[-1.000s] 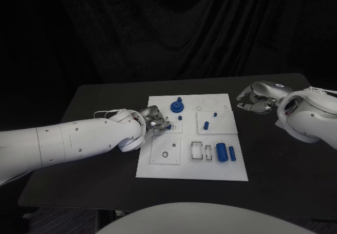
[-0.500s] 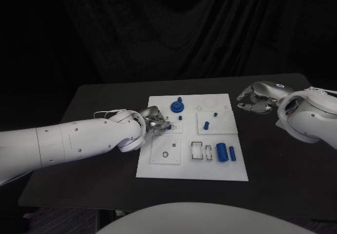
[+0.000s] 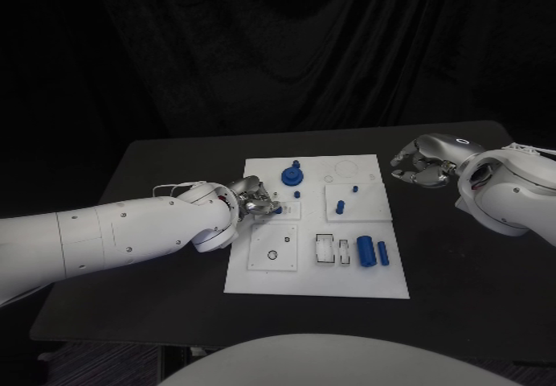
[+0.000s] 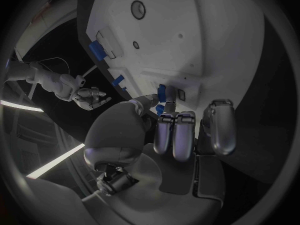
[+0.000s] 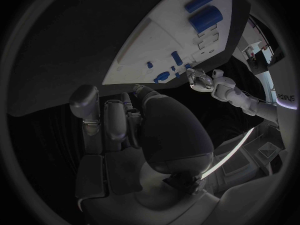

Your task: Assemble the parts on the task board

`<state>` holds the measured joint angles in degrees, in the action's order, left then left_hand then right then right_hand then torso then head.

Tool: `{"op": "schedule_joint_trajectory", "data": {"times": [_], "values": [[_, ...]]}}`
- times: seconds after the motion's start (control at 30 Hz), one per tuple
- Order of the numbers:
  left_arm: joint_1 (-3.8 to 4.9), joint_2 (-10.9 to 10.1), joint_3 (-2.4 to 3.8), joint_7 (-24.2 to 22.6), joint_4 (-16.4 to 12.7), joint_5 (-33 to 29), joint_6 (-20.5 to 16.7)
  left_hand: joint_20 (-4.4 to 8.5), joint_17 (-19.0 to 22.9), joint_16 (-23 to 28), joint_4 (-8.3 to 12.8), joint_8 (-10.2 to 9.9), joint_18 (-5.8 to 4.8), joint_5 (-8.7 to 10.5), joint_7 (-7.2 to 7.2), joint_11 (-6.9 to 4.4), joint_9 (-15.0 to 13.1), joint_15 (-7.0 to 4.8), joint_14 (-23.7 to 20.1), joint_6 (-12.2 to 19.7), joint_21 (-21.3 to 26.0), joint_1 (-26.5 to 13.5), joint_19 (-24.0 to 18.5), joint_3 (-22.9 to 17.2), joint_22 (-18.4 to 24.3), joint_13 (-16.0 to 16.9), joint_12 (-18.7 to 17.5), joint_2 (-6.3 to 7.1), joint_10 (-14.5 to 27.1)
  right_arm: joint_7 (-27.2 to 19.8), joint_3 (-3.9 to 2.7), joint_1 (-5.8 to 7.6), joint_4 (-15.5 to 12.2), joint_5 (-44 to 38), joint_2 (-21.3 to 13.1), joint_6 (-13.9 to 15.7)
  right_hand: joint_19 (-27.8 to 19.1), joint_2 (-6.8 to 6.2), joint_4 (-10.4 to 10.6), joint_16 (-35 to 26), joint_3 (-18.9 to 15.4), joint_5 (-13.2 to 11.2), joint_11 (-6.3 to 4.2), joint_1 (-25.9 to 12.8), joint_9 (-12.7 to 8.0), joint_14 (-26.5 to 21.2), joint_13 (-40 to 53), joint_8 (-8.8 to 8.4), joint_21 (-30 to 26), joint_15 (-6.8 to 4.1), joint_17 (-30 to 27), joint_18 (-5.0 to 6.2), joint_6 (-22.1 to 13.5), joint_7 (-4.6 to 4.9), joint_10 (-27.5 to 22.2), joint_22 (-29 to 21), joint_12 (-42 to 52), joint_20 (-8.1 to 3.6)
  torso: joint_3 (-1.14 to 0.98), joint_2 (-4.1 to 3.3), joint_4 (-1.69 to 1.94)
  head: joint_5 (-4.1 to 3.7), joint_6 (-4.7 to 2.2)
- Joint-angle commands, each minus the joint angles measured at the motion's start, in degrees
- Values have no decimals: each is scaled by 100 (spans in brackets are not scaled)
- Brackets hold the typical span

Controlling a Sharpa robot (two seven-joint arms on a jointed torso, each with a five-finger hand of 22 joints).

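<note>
A small blue plastic peg point(image 4: 162, 92) is kept pinched, unmoved, by the silver left hand point(image 3: 257, 198) near the white task board's point(image 3: 377, 281) left edge, insertion pending; the right hand point(image 3: 419, 170) stays clenched

Left hand point(image 3: 257, 198) fingers curled, pinching small piece; right hand point(image 3: 419, 169) curled, holding nothing.

This looks like a robotics lab set up for recording. A black counter point(image 3: 173, 169) stands before a dark curtain point(image 3: 301, 64) that closes off the background, and a white task board point(image 3: 312, 281) with fitted slots and small blue parts point(image 3: 365, 250) lies at its middle, between two white robot arms point(image 3: 116, 233).
</note>
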<state>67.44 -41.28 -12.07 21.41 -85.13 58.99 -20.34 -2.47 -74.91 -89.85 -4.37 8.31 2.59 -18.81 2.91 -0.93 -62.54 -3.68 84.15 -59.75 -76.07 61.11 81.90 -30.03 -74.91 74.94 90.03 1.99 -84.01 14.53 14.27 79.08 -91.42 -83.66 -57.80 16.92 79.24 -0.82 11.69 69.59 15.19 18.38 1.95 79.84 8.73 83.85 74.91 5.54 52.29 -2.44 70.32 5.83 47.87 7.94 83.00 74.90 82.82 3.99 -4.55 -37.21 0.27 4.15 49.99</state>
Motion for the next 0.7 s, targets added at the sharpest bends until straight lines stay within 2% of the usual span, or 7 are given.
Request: {"op": "schedule_joint_trajectory", "data": {"times": [0.03,0.33,0.43,0.47,0.53,0.7], "values": [[-26,-3,-11,-66,-15,-18,87,-10,-1509,-15,15,9,89,-59,-38,-52,0,-26,585,21,28,26,-44,20,-1047,1506,-3,10,-599,82,-4,-14,-3,-15,-9,10,-31,-20,1,-35,19,31,8,-5,-5,111,751,-34,-18,30,-5,103,-40,-12,-35,269,-32,-4,0,-1,-2,0,1],[-28,-5,-11,-143,-8,-18,86,-8,-1509,-15,-2,6,92,-60,-30,-49,1,-27,585,25,40,34,-52,36,-1044,1506,-3,5,-599,82,-4,-14,3,-15,-6,-1,-31,-20,1,-35,19,31,8,-5,-5,111,751,-34,-18,30,-5,103,-40,-12,-35,269,-32,-4,3,-3,-4,12,1],[-29,2,-11,-201,0,-18,100,-15,-1509,-15,-118,-5,93,119,-21,-37,13,-17,585,30,54,-12,-61,126,-1041,1506,-3,-13,-599,80,-4,-14,5,-15,-2,-3,-31,-20,1,-35,19,31,8,-5,-5,111,751,-34,-18,30,-5,103,-40,-12,-35,269,-32,-4,3,-2,-3,15,1],[-29,4,-11,-219,3,-18,106,-23,-1509,-15,-232,-20,95,320,-11,-27,28,-5,585,40,70,-74,-73,226,-1037,1506,-3,-20,-599,80,-4,-14,6,-15,-1,-3,-31,-20,1,-35,19,31,8,-5,-5,111,751,-34,-18,30,-5,103,-40,-12,-35,269,-32,-4,4,-2,-3,17,1],[-29,11,-11,-255,10,-18,121,-39,-1509,-15,-436,-73,99,545,19,0,75,17,585,77,98,-197,-94,414,-1029,1506,-3,-16,-599,78,-4,-15,7,-15,1,-4,-31,-20,1,-35,19,31,8,-5,-5,111,751,-34,-18,30,-5,103,-40,-12,-35,269,-32,-4,2,-1,-4,16,1],[-32,27,-11,-297,38,-18,178,-77,-1509,-15,-854,-178,106,721,68,45,196,56,585,99,133,-385,-120,871,-1021,1506,-3,17,-599,76,-4,-15,7,-15,3,-7,-31,-23,1,-40,28,31,8,-17,-11,112,746,-35,-36,30,-9,105,-31,-13,-38,264,-37,-4,2,-2,-3,12,1]]}}
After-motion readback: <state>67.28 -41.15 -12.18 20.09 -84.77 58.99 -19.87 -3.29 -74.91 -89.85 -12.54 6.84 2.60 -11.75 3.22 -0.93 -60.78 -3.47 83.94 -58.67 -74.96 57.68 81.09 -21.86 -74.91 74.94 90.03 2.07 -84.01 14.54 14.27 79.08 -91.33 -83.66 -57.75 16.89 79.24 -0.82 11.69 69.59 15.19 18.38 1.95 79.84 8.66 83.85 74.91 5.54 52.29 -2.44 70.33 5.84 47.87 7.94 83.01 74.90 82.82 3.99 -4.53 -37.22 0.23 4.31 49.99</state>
